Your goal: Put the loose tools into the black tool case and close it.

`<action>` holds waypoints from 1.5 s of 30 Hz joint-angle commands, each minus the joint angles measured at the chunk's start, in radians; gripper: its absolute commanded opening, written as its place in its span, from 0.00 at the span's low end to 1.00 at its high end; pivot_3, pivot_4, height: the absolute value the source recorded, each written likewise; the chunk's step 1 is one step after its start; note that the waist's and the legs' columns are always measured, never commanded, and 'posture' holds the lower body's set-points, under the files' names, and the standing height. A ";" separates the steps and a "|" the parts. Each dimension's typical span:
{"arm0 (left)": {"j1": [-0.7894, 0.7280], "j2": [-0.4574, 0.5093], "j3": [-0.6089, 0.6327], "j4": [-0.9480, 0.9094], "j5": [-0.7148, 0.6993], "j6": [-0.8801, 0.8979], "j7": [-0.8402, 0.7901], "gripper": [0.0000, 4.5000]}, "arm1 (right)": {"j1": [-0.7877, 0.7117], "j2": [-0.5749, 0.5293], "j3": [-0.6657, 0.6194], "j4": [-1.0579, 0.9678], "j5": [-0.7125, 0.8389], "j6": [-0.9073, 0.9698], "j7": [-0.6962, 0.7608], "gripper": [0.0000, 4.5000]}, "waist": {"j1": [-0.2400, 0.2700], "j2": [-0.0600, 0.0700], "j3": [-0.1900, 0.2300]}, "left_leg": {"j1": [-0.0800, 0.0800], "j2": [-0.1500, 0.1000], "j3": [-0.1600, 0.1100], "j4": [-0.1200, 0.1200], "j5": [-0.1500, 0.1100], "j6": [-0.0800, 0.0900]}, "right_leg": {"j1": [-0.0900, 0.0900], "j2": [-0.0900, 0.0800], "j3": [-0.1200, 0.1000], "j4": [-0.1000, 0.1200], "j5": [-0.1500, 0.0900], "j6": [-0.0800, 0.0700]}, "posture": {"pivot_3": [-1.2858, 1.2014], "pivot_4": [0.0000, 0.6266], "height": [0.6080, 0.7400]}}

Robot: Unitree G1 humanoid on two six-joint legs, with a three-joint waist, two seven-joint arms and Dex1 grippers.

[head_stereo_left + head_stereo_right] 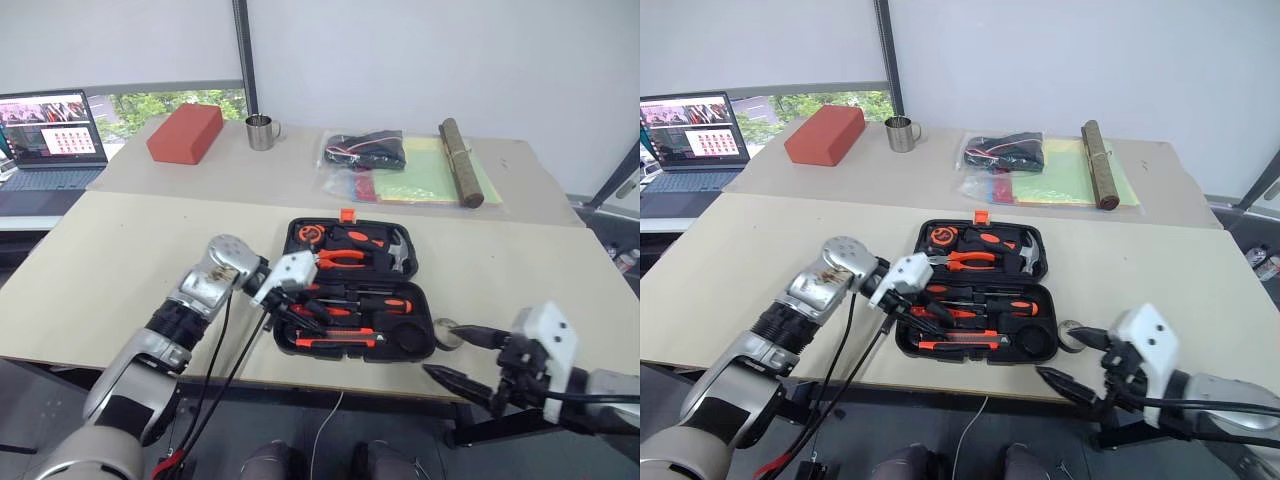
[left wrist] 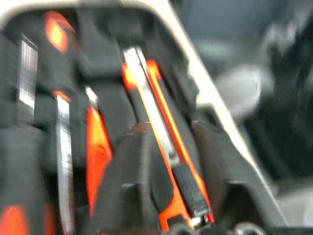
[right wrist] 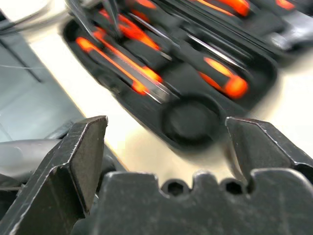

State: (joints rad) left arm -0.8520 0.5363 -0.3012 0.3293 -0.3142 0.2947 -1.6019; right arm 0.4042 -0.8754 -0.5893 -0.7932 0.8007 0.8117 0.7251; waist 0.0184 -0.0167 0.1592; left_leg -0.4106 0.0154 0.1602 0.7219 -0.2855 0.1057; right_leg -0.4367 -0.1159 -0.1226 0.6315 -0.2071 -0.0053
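Observation:
The black tool case [image 1: 425,300] lies open in the middle of the table, its orange latch [image 1: 347,214] at the far edge. Several screwdrivers [image 1: 370,302] lie in its near half. My left gripper [image 1: 283,315] hovers over the near half's left end. In the left wrist view its fingers [image 2: 122,196] stand apart on either side of a slim orange-and-black tool [image 2: 161,147], likely the utility knife, lying in the front recess. The small grey tape roll [image 1: 447,333] sits on the table just right of the case. My right gripper [image 1: 447,350] stands open beside it, empty, facing the bare round recess [image 3: 190,120].
Pliers [image 1: 345,258], a hammer [image 1: 400,255] and a tape measure [image 1: 310,235] fill the far half. On the back table are a red block [image 1: 185,132], a metal cup [image 1: 262,131], a bagged black bundle [image 1: 365,150] and a brown roll [image 1: 460,160]. A laptop [image 1: 50,140] is far left.

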 commanded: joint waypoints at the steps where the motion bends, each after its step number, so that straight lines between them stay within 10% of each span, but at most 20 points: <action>1: -0.007 0.072 0.065 -0.109 -0.136 0.135 -0.012 0.72 | 0.046 -0.036 -0.041 0.059 -0.093 -0.067 0.077 1.00 | -0.003 0.000 0.000 | 0.001 0.000 0.000 0.000 0.000 0.000 | 0.001 0.000 0.000 0.000 0.000 0.000 | 0.52 0.24 0.97; 5: 0.018 0.118 0.055 -0.165 -0.147 0.131 -0.013 0.99 | -0.033 -0.078 0.112 0.164 -0.229 -0.170 0.093 1.00 | -0.007 0.000 0.000 | 0.005 0.000 0.000 -0.001 0.000 0.000 | 0.003 0.000 0.001 0.000 -0.006 0.009 | 0.52 0.24 0.97; 15: 0.083 0.135 0.050 -0.243 -0.074 0.071 0.013 0.99 | -0.324 -0.090 0.492 0.408 -0.482 -0.326 0.127 1.00 | -0.005 0.001 0.000 | 0.003 -0.001 0.001 -0.001 0.000 -0.001 | 0.001 -0.002 0.000 0.001 -0.002 -0.001 | 0.52 0.24 0.97; 29: 0.116 0.155 0.058 -0.282 -0.059 0.077 0.047 1.00 | -0.396 -0.137 0.468 0.378 -0.470 -0.275 0.228 0.01 | -0.005 0.001 0.001 | 0.003 -0.001 0.001 -0.001 0.000 -0.001 | 0.001 -0.002 0.000 0.001 -0.002 0.001 | 0.52 0.24 0.97; 36: 0.130 0.151 0.050 -0.295 -0.046 0.063 0.051 1.00 | -0.533 -0.137 0.379 0.152 -0.130 -0.017 0.255 0.01 | -0.014 0.001 0.001 | 0.004 0.000 0.000 -0.002 0.001 -0.002 | 0.002 -0.006 0.001 0.001 -0.002 -0.001 | 0.52 0.24 0.97; 45: 0.124 0.153 0.055 -0.313 -0.043 0.079 0.060 1.00 | -0.614 -0.161 0.679 0.214 -0.342 -0.024 0.169 0.01 | -0.002 0.001 0.001 | 0.001 -0.001 0.000 -0.001 0.000 -0.002 | 0.000 -0.009 -0.001 0.000 -0.002 -0.001 | 0.52 0.24 0.97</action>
State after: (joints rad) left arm -0.7146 0.6818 -0.2609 0.0530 -0.3542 0.3746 -1.5450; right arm -0.2146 -1.0139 0.0746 -0.5997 0.5226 0.8121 0.9099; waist 0.0167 -0.0153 0.1597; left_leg -0.4104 0.0135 0.1600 0.7206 -0.2852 0.1042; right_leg -0.4372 -0.1244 -0.1243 0.6316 -0.2087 -0.0059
